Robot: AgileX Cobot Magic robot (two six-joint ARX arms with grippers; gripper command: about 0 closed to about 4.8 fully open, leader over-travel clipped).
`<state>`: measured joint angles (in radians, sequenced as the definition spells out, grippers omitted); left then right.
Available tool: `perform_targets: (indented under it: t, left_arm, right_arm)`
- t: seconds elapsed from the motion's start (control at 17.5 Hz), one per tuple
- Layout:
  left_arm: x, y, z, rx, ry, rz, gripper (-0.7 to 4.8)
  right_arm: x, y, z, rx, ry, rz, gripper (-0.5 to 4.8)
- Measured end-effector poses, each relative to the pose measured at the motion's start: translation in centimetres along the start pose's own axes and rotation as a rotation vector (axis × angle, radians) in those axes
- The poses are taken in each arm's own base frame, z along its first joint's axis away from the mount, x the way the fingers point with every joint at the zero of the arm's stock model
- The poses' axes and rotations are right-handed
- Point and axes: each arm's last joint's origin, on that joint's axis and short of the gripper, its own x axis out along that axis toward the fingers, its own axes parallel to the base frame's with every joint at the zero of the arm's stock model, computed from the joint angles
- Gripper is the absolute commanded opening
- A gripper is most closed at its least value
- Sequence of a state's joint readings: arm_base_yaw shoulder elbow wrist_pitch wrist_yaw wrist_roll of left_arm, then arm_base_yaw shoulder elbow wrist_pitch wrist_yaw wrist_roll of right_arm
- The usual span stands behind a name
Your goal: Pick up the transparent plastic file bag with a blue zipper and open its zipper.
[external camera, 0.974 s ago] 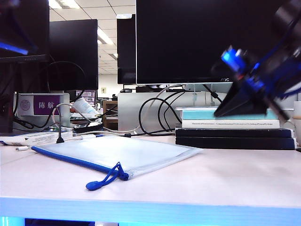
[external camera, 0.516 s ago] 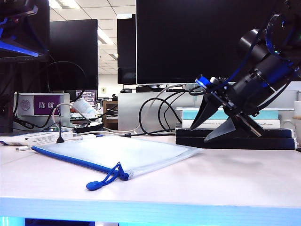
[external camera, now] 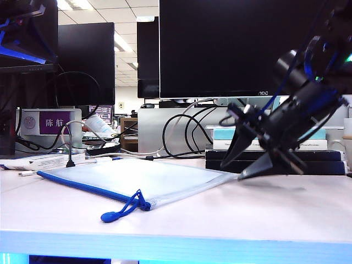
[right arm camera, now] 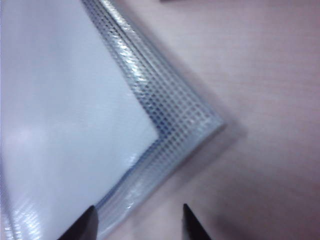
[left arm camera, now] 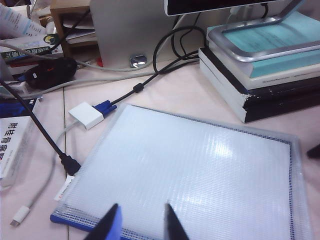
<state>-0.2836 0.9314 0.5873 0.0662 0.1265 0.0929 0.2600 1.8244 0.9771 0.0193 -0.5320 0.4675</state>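
The transparent plastic file bag lies flat on the white table. Its blue zipper runs along the near left edge and ends in a blue cord pull. My right gripper hangs open just above the bag's right corner, fingers pointing down. The right wrist view shows that corner ahead of the open right gripper, with the bag's edge under one finger. High at the left, my left gripper is partly seen. In its wrist view the left gripper is open and empty above the bag, near the zipper.
A stack of teal and black books with a monitor stand on it sits behind the right gripper. Black cables, a white adapter and a printed box lie beyond and beside the bag. Monitors line the back.
My right gripper has opened and come down and left from above the books to the bag's right corner. The left arm has shifted slightly at the top left.
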Motion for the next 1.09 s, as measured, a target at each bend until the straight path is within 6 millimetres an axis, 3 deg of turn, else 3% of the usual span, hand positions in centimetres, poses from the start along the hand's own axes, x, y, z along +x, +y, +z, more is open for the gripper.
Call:
perform_targets:
  t: [0.29, 0.34, 0.4, 0.52, 0.63, 0.69, 0.74, 0.8, 0.97, 1.09]
  left_arm:
    - [0.0, 0.0, 0.0, 0.001, -0.005, 0.000, 1.20]
    - [0.0, 0.0, 0.0, 0.001, -0.005, 0.001, 1.20]
    - [0.0, 0.0, 0.0, 0.000, -0.005, 0.000, 1.20]
    - [0.0, 0.0, 0.1, 0.000, -0.006, 0.001, 1.21]
    - [0.0, 0.0, 0.0, 0.001, -0.005, 0.001, 1.35]
    - [0.0, 0.0, 0.0, 0.000, -0.004, 0.001, 2.28]
    - [0.0, 0.0, 0.0, 0.001, -0.004, -0.005, 3.74]
    - [0.0, -0.1, 0.0, 0.001, -0.006, -0.029, 4.79]
    - [0.0, -0.4, 0.0, 0.002, -0.007, -0.143, 4.79]
    - [0.0, -1.0, 0.0, 0.009, -0.008, -0.181, 4.79]
  right_arm:
    - [2.0, 0.5, 0.2, -0.024, 0.015, 0.024, 2.09]
    - [2.5, 0.8, 0.2, -0.037, 0.014, 0.029, 1.55]
    - [2.9, 1.2, 0.3, -0.044, 0.007, 0.028, -0.18]
    - [4.7, 2.1, -0.2, -0.059, 0.018, 0.028, -0.02]
    - [5.2, 2.9, 0.1, -0.071, 0.018, 0.043, -0.02]
    - [5.1, 3.1, 0.4, -0.071, 0.017, 0.048, -0.02]
    - [4.8, 3.8, 1.3, -0.080, 0.008, 0.073, -0.02]
    - [3.8, 4.8, 2.1, -0.095, -0.014, 0.101, -0.02]
    - [-0.4, 8.8, 4.3, -0.178, -0.131, 0.197, -0.02]
    - [-2.6, 10.4, 4.9, -0.205, -0.170, 0.225, -0.02]
